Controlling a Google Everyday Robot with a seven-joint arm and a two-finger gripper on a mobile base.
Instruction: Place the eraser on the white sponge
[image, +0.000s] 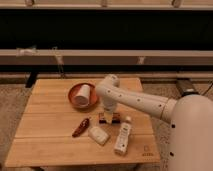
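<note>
The eraser (111, 118), a small dark block with an orange-brown band, lies on the wooden table (50, 145) near its middle. My gripper (108, 111) hangs straight down from the white arm and sits right over the eraser, at or just above its top. The white sponge (99, 135), an off-white rounded pad, lies on the table a little in front and to the left of the eraser, apart from it. The gripper's tip hides part of the eraser.
A red-brown chili-shaped object (81, 127) lies left of the sponge. A white bottle (122, 138) lies to the sponge's right. A brown bowl (73, 98) holding a white cup (84, 93) stands behind, left of the arm. Dark shelving runs behind the table.
</note>
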